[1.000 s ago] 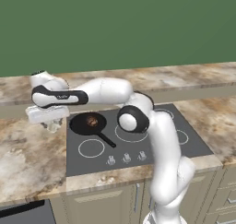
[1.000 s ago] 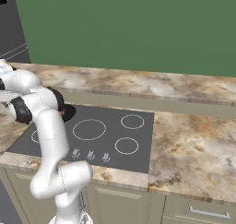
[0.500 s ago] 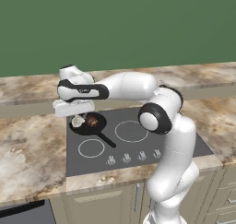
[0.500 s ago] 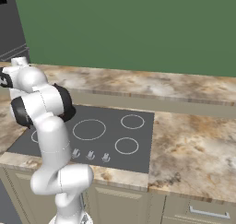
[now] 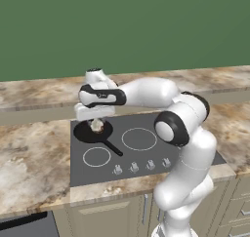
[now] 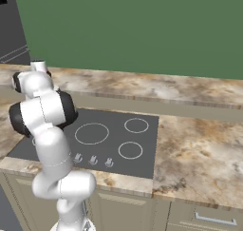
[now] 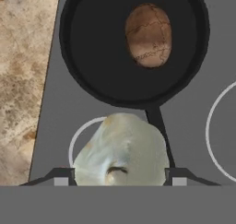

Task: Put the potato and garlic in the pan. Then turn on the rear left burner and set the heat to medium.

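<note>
No writing shows; the claw (image 7: 118,181), swung right since before, grips the garlic (image 7: 120,149) above the pan (image 7: 92,57) holding the potato (image 7: 148,35)

Tabletop (image 5: 34,153) was brown-and-cream marbled stone, running L to R along a green wall, w/ a raised back ledge. Flat dark grey glass cooktop (image 5: 146,158) sat flush in it, white-ringed zones marked on top, row of small knobs (image 5: 134,167) along its front edge. Black pan (image 7: 133,48) stood on the cooktop at the rear left burner, handle pointing toward the front. Potato (image 7: 148,35) lay inside the pan. Tabletop to the R of the cooktop (image 6: 199,149) was bare stone.
</note>
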Tool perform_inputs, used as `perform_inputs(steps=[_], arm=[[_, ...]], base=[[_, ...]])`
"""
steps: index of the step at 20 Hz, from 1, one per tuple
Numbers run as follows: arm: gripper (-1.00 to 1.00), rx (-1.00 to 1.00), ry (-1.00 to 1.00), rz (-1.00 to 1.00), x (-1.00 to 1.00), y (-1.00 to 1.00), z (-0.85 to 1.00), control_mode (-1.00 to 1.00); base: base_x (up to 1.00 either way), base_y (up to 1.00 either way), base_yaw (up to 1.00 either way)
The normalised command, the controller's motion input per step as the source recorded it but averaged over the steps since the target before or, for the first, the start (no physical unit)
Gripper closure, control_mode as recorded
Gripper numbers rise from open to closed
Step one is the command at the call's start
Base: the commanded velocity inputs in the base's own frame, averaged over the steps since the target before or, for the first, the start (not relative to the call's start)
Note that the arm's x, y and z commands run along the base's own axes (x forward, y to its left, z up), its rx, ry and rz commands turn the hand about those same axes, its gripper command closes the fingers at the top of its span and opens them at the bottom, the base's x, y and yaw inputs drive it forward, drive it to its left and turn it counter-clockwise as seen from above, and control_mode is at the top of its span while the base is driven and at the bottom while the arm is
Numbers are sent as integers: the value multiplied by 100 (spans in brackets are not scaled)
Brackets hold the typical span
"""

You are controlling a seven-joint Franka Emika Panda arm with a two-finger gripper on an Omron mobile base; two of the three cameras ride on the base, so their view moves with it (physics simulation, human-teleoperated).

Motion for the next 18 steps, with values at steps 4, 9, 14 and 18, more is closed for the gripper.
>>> perform_inputs(steps=[4,9,14,18], arm=[[100,7,-4,13,55,0,-10,-100],[100,2,0,9,52,0,-14,-100],[100,0,0,5,24,0,-20,-100],[100,0,0,4,24,4,-17,-100]], base=[[0,0,0],[0,0,0],[0,0,0],[0,0,0]])
